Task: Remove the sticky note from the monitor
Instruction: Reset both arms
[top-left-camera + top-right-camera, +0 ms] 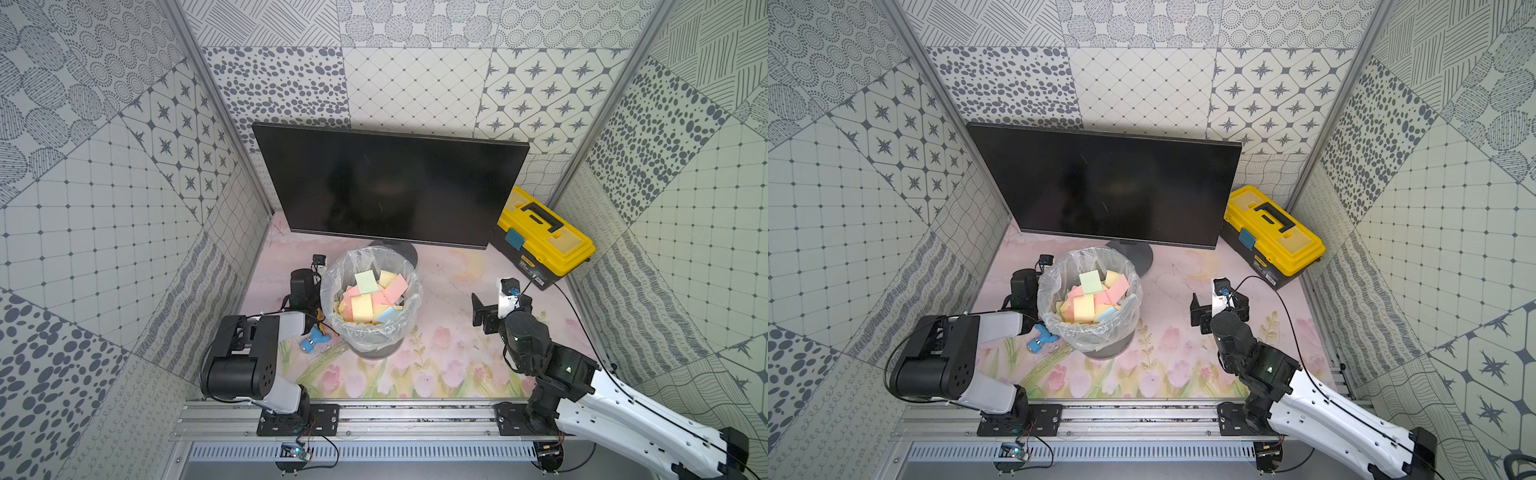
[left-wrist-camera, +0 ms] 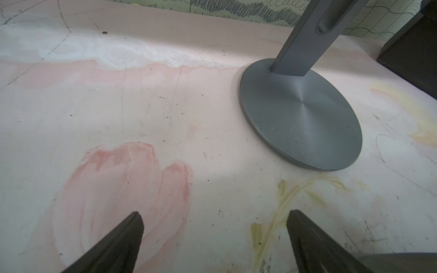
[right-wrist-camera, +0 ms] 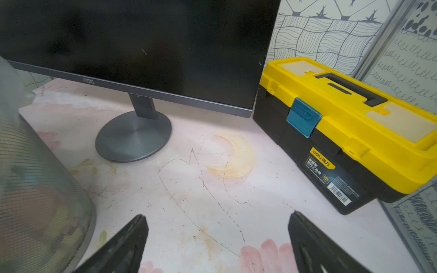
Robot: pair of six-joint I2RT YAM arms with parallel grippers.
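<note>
The monitor [image 1: 386,187] [image 1: 1104,187] stands at the back of the mat, its wide black screen dark, and no sticky note shows on it. Its round grey foot [image 2: 300,113] [image 3: 132,137] rests on the pink mat. My left gripper [image 2: 214,212] is open low over the mat just short of that foot, left of the bin in a top view [image 1: 302,284]. My right gripper [image 3: 218,214] [image 1: 500,301] is open too, empty, over the mat in front of the monitor's right half.
A mesh bin [image 1: 328,291] [image 3: 35,189] with a plastic liner, full of coloured paper squares, stands in front of the monitor's foot between the arms. A yellow and black toolbox [image 1: 544,241] [image 3: 343,123] sits right of the monitor. A small blue object [image 1: 312,338] lies by the left arm.
</note>
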